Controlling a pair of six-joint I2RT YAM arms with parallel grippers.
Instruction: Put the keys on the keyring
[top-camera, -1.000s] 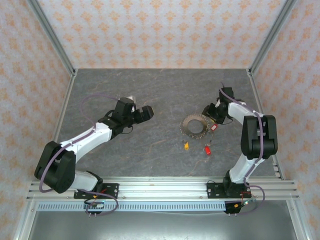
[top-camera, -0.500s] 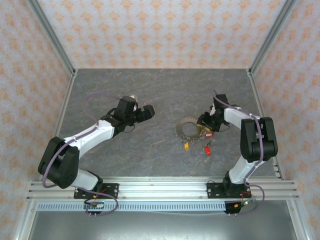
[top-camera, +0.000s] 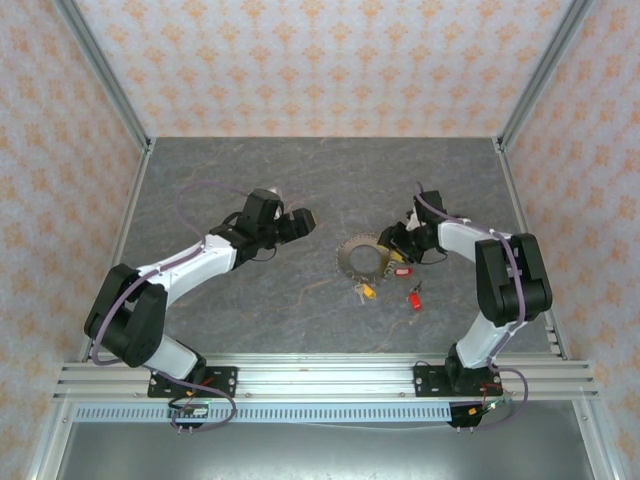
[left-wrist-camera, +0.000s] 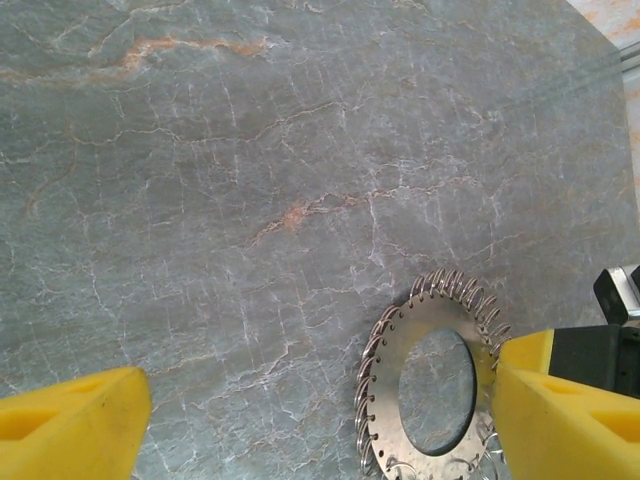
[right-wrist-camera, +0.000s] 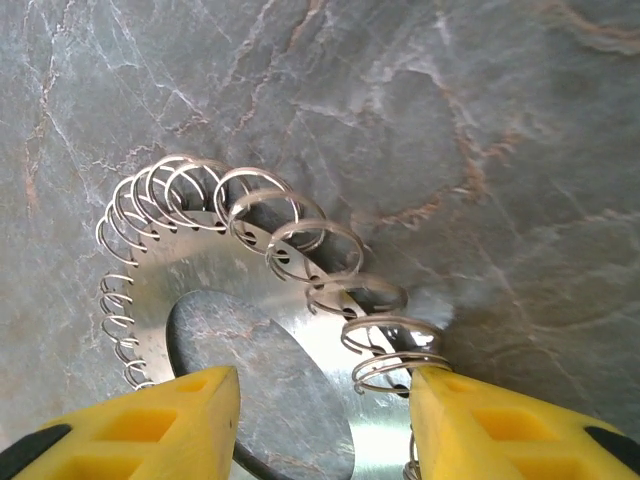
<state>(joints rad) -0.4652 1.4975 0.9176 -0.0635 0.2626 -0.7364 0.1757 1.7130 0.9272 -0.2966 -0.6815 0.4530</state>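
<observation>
the keyring (top-camera: 358, 258) now sits further toward 9 o'clock on the surface (top-camera: 250, 310) than a second ago, with our right fingers (right-wrist-camera: 480, 420) straddling its rim, unclenched. our left fingers (left-wrist-camera: 70, 420) (spread wide, holding nothing) close in. the keys (top-camera: 368, 292) lie loose at its 5 o'clock, and none looks threaded yet.

From above, the right claw (top-camera: 388, 252) covers the right-hand rim of the keyring (top-camera: 347, 262), so whether it pinches the metal or only rests against it cannot be told. The yellow key (top-camera: 367, 291) and the red key (top-camera: 414, 298) are too small to show holes. A second red key (top-camera: 402, 270) is partly lost against the claw's dark body.

In the right wrist view, the keyring's lower part runs off the bottom edge, between the yellow fingers (right-wrist-camera: 130, 420).

In the left wrist view, the keyring is cut off at the bottom. Its right rim is behind a finger (left-wrist-camera: 565, 410) of the left claw (left-wrist-camera: 322, 378).
</observation>
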